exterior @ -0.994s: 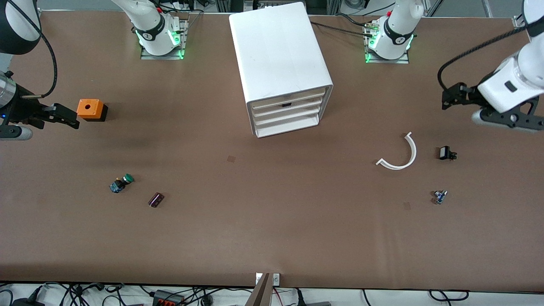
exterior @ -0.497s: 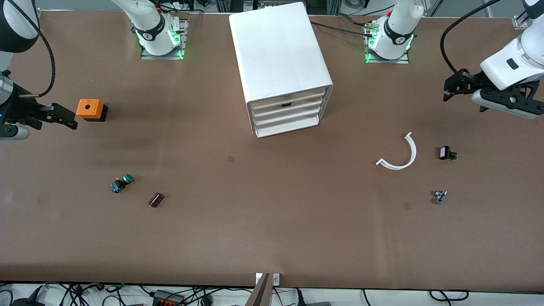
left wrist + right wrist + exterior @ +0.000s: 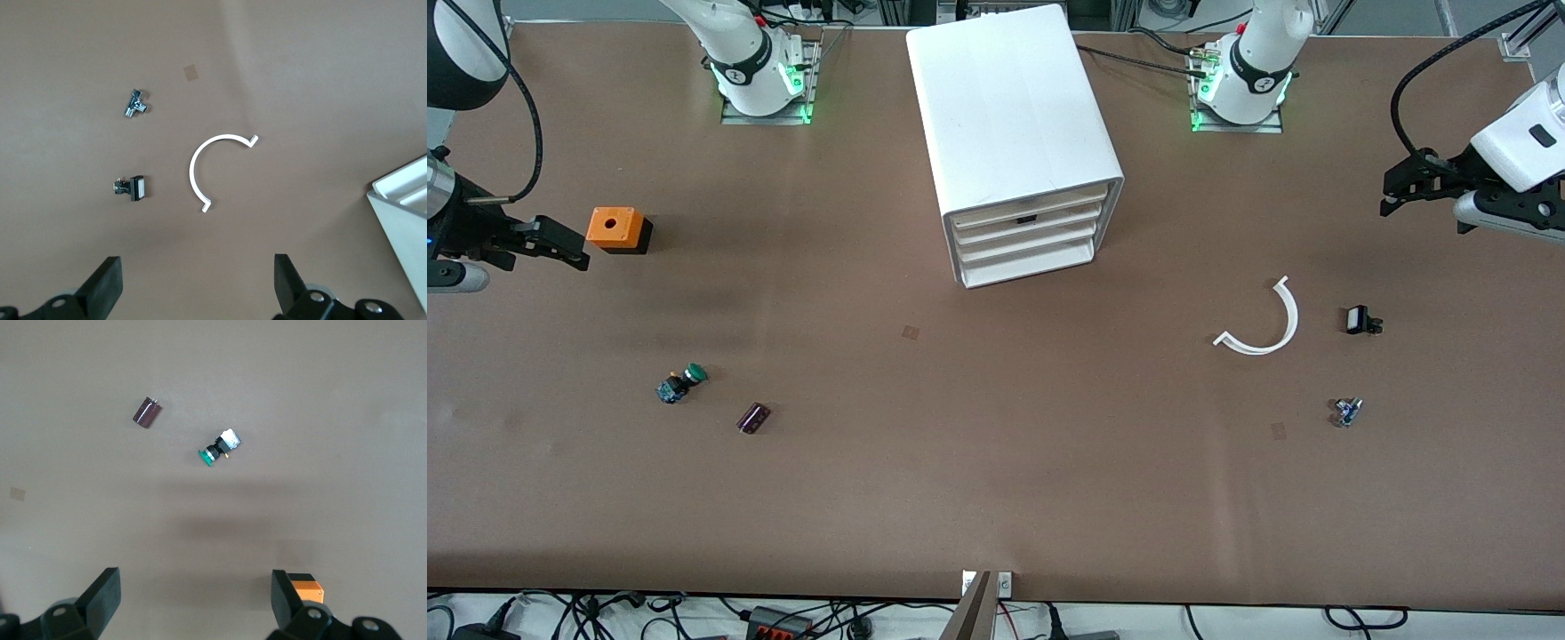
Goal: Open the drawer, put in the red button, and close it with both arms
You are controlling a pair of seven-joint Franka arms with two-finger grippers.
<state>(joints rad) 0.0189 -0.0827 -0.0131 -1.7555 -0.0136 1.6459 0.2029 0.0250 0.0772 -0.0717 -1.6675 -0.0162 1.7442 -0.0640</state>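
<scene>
The big white box-shaped plastic cabinet [image 3: 1014,124] is seen standing between the two arm bases, with all four shallow trays pushed in; the uppermost drawer [image 3: 1030,207] is shut flush with the three below it. The red-capped push-button is not visible in any view.

The left gripper [image 3: 1403,184] is held in the air over the table at the left arm's end, with nothing between its black fingers [image 3: 103,288], which are spread wide apart. Beneath it, on the brown table [image 3: 996,480], a white curved plastic strip shaped like a half ring [image 3: 1264,322] is laid, and just beside it a small black clip-like part with a white face [image 3: 1360,321]; nearer to the front camera a tiny metal and blue fitting [image 3: 1346,411] is found.

The right gripper [image 3: 560,249] is held over the right arm's end of the table — its fingers [image 3: 100,597] likewise spread apart and empty — just beside a small orange box with a round hole in its top [image 3: 616,229]. Nearer to the front camera a green-capped push-button switch with a black body and blue base [image 3: 680,383] is lying on its side, and close to it a small dark purple cylinder [image 3: 753,418].
</scene>
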